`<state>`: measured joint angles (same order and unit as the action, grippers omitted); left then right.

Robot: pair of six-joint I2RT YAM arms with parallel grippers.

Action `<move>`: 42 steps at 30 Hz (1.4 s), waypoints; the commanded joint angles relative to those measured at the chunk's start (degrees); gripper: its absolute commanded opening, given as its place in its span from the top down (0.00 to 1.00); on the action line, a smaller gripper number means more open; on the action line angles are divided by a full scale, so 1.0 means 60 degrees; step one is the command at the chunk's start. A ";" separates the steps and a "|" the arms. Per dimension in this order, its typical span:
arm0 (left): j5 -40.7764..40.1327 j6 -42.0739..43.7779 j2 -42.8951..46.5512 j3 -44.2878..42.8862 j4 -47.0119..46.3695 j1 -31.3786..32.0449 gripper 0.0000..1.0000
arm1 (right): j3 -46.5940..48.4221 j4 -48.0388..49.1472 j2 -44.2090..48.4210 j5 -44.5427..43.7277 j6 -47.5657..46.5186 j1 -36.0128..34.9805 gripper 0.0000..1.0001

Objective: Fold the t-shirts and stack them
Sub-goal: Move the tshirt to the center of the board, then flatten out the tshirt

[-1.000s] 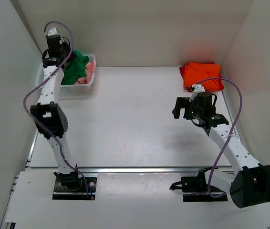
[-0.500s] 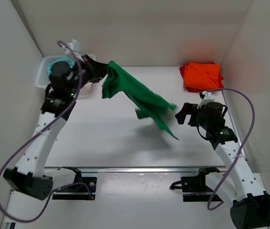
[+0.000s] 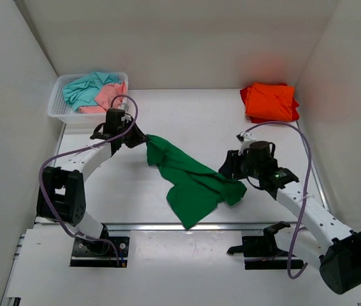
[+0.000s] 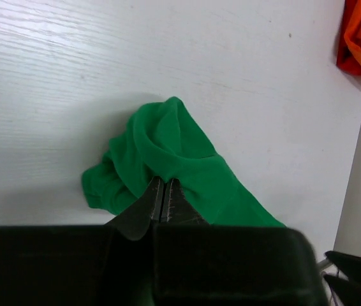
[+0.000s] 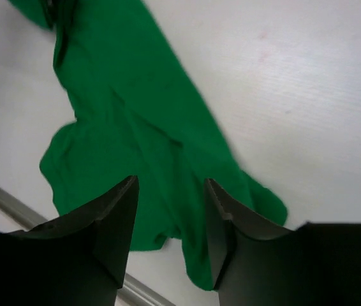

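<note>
A basket point(image 3: 54, 109) at far left held a teal shirt point(image 3: 81, 89) and a pink shirt point(image 3: 109, 97). The left gripper point(image 3: 141, 141) had its jaws clamped on the green shirt point(image 3: 190, 182), sprawled on the surface point(image 3: 187, 121); the right gripper point(image 3: 231, 171) hovered over its right edge, jaws apart. The orange shirt point(image 3: 270, 102) lay folded far right.

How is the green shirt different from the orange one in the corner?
The green shirt lies rumpled and stretched across the middle of the table; the orange shirt sits as a compact, folded-looking bundle in the far right corner. The left claw is pinching the green shirt's end, while no claw touches the orange shirt. Both are plain, soft cloth resting on the same white table.
</note>
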<state>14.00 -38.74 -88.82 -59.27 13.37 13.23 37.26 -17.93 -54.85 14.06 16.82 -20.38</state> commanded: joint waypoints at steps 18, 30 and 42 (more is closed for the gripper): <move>-0.0557 0.0567 0.1837 0.1893 -0.0472 -0.0433 1.00 | -0.0745 -0.2474 0.1054 -0.3138 0.0757 0.0216 0.32; -0.2319 0.0699 0.5193 0.3593 0.0570 -0.1136 1.00 | -0.1622 -0.1247 0.0851 -0.1512 0.1927 -0.0075 0.33; -0.2216 0.0685 0.5661 0.4355 0.0526 -0.1077 1.00 | -0.3277 0.2544 -0.0379 0.0542 0.2659 0.0526 0.31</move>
<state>1.85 -35.53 -57.23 -33.80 16.32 7.31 20.45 -12.62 -55.94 13.08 30.04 -17.10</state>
